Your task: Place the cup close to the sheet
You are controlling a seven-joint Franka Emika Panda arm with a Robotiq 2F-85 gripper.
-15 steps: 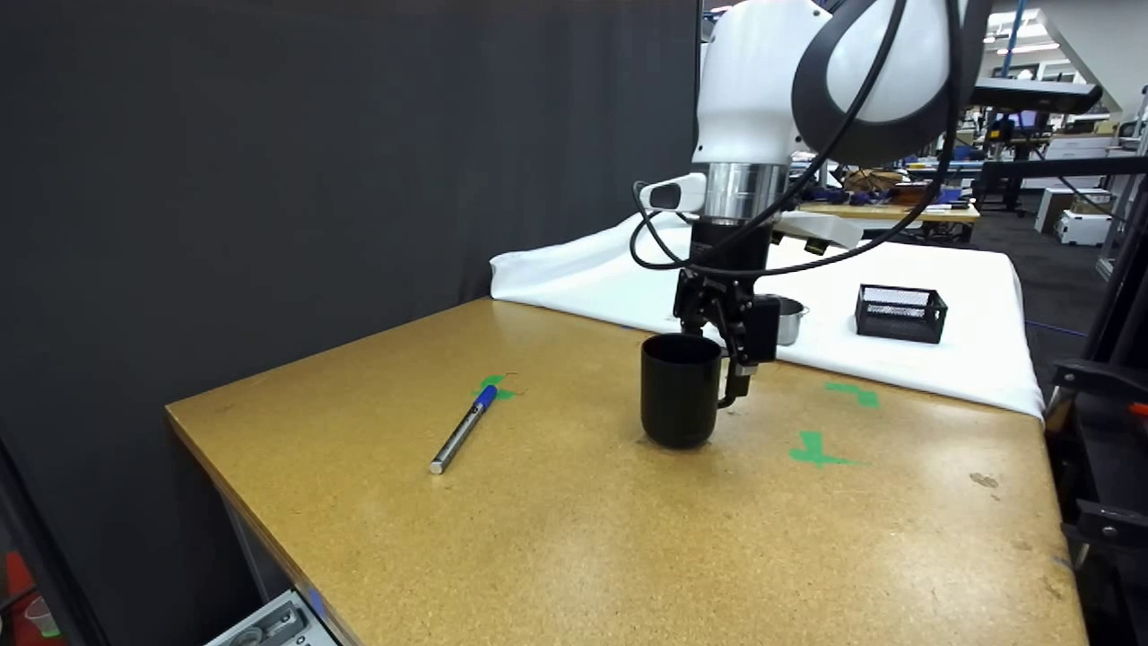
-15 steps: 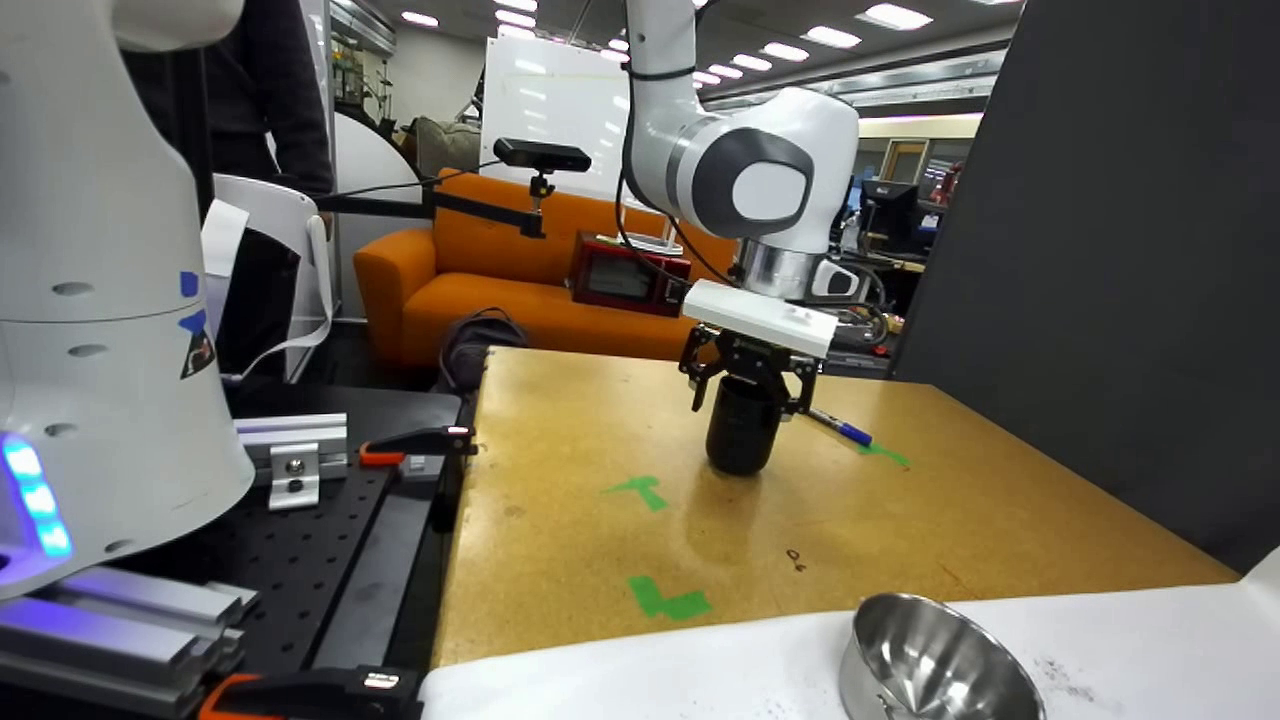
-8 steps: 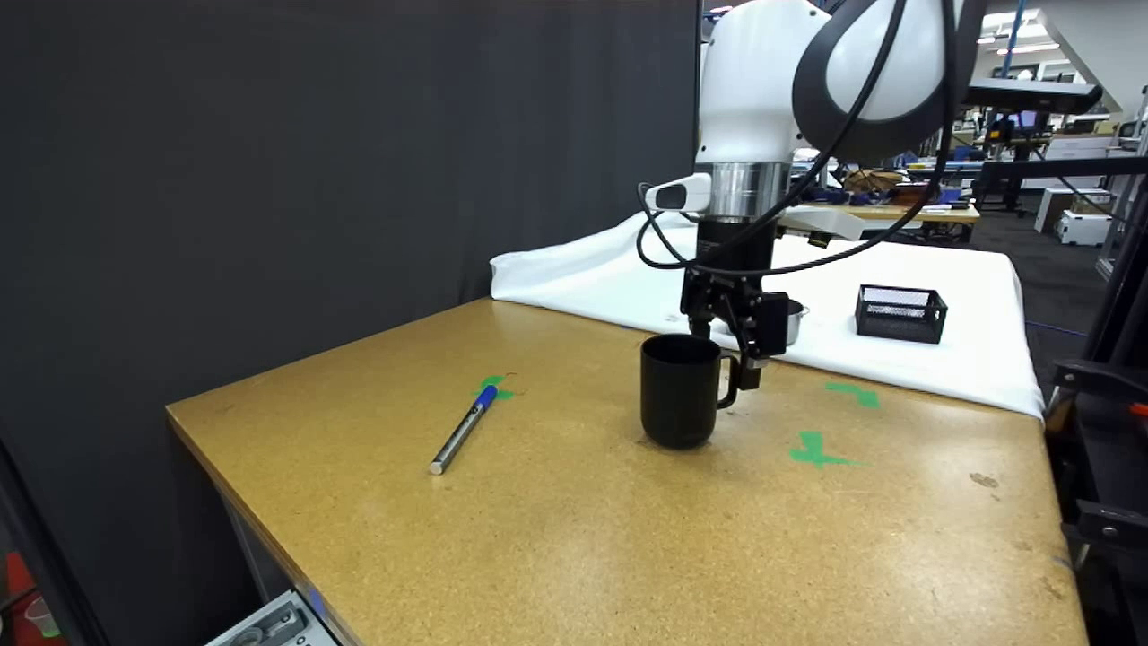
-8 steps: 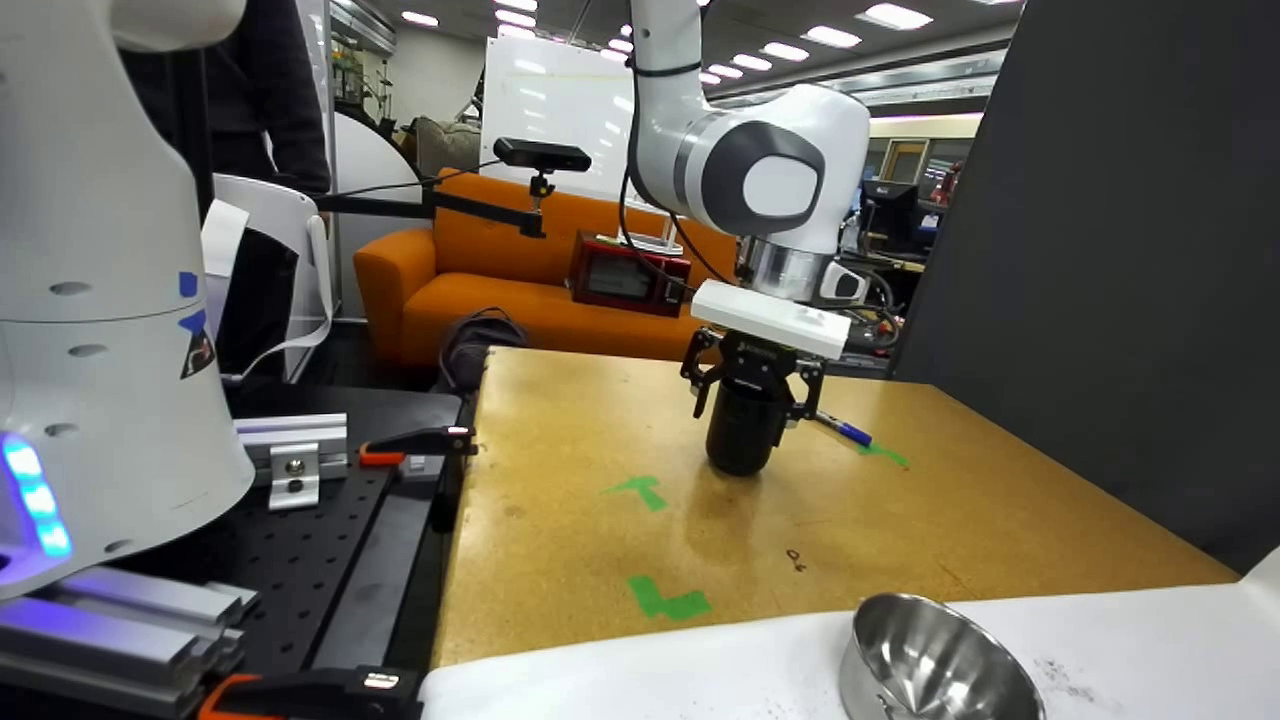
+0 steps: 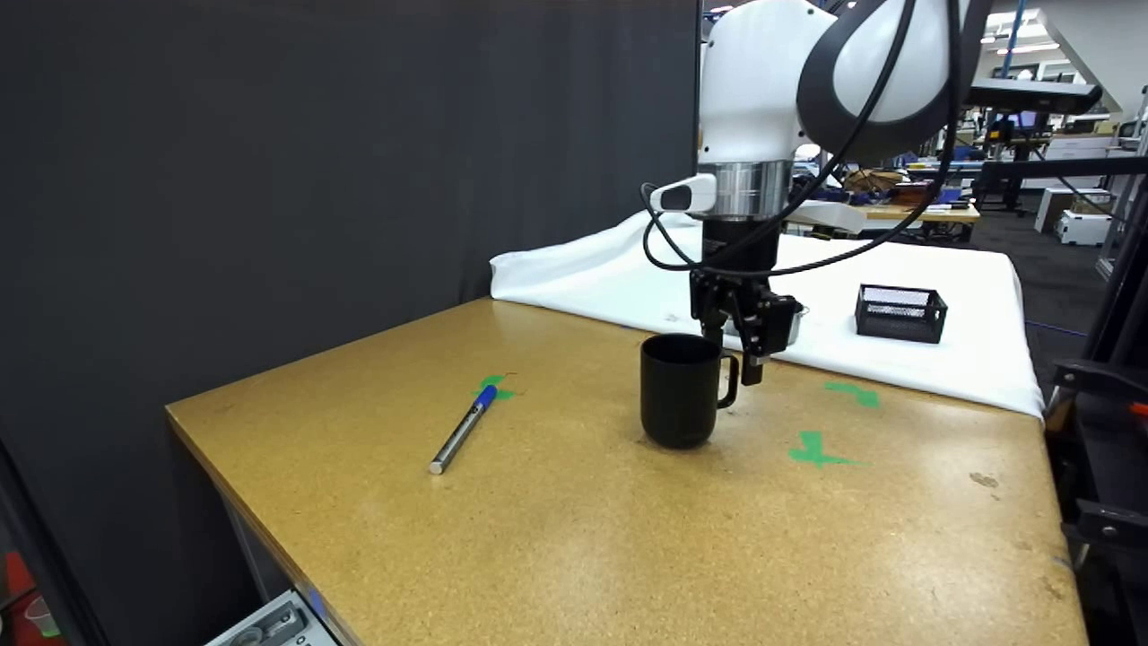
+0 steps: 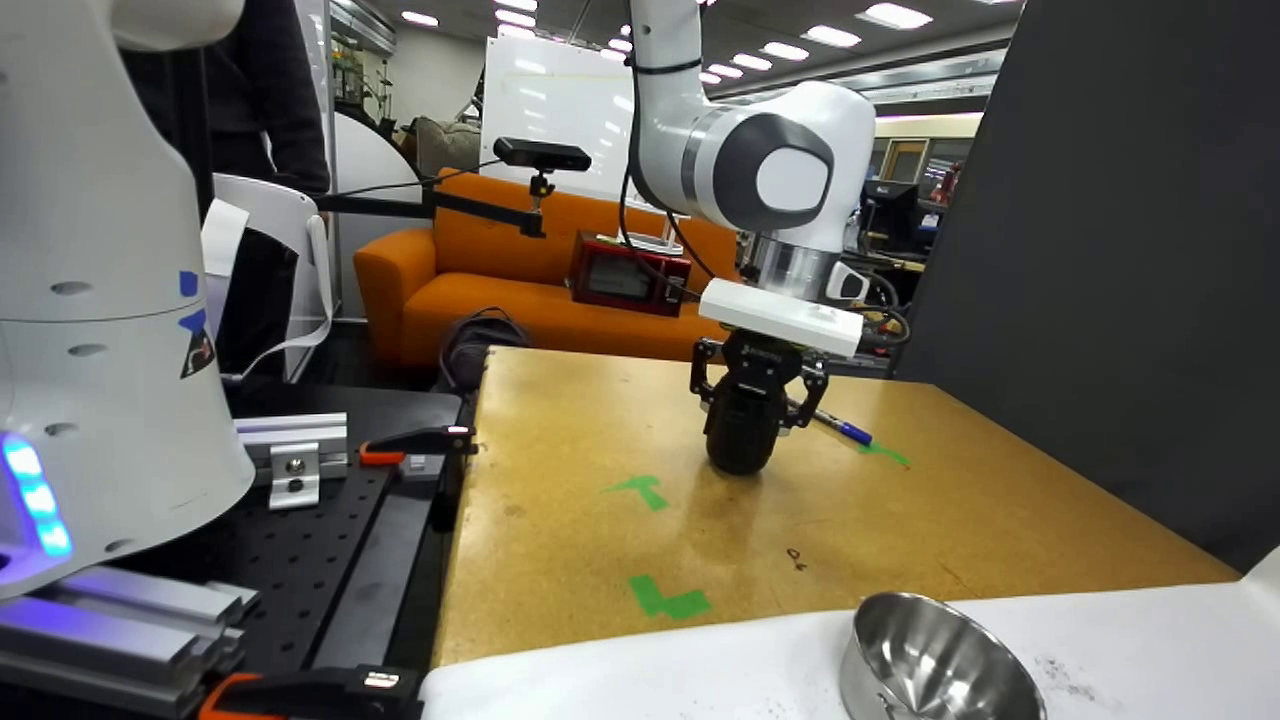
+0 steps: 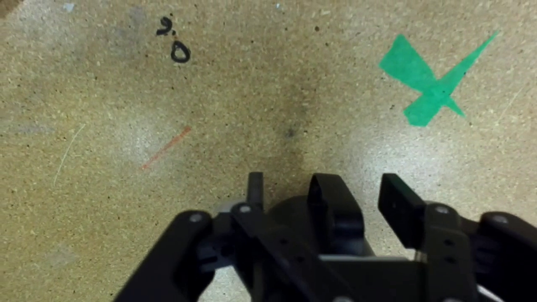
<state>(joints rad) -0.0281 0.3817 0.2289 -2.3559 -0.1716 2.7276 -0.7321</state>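
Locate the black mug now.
In an exterior view, the mug stands right of centre on the tabletop, between the pen and a green tape mark; the wrist view shows its handle between open jaws.

Brown table [image 5: 574, 556]: upright black cup [image 5: 679, 399], marker [image 5: 462, 431], green tape [image 5: 812, 447], white sheet [image 5: 982, 314].

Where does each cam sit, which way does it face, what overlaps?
In an exterior view: sits across from the sheet, facing it over the mug; arm, partly, and jaws show.
In an exterior view: sits by the sheet, looking over the tabletop toward the orange sofa; base, arm and jaws show.
Wrist view: on the wrist, looking down at the tabletop; open jaws at the bottom, mug handle between them.
Both exterior views share mug, sheet, marker and jaws.
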